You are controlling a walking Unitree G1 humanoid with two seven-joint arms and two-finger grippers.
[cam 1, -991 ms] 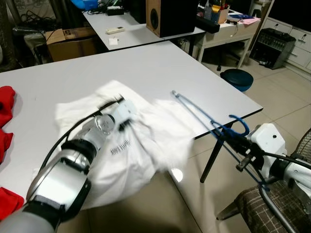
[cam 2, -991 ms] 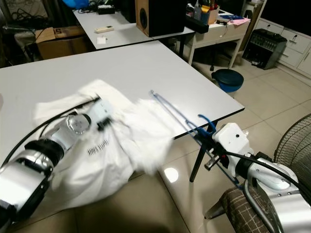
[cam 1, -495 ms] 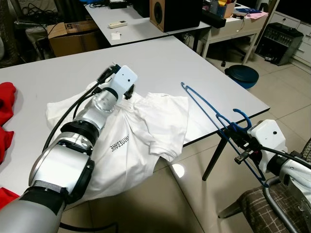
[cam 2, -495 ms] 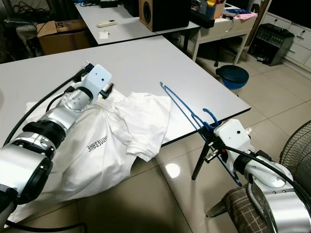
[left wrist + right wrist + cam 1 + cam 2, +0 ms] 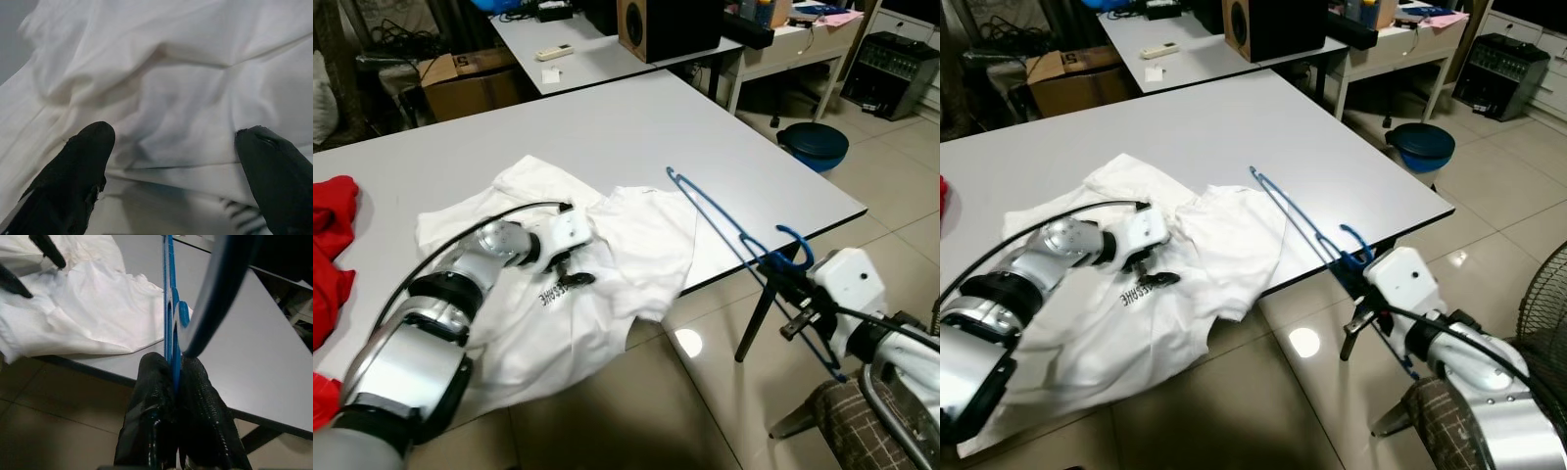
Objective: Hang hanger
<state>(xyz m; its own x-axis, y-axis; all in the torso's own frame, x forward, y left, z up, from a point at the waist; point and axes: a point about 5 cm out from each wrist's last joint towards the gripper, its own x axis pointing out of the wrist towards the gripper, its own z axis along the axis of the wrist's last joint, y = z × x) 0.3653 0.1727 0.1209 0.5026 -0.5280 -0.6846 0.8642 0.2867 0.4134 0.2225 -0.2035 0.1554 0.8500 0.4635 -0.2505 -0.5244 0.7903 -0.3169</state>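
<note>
Left eye view: a grey table (image 5: 636, 117) is holding a crumpled white shirt (image 5: 626, 245) that is draping over the near edge. The left gripper (image 5: 570, 270) is moving just above the shirt near its black print, fingers apart. At the table's right corner the right gripper (image 5: 781, 277) is clamping a blue hanger (image 5: 715, 211) just below its hook; the hanger's far tip is lying over the tabletop beside the shirt. Red cloth (image 5: 331, 245) is sitting at the table's left edge.

Right eye view: same scene; a blue bin (image 5: 1420, 147) is standing on the tiled floor beyond the table, w/ a speaker (image 5: 1273, 24) on a 2nd table behind.

Left wrist view: two black fingertips (image 5: 88, 152) are spreading wide against white folds of shirt.

Right wrist view: both fingers (image 5: 151, 396) are squeezing the hanger's blue neck tight, w/ its hook curving up close to the lens and the shirt lying across the table edge beyond.
</note>
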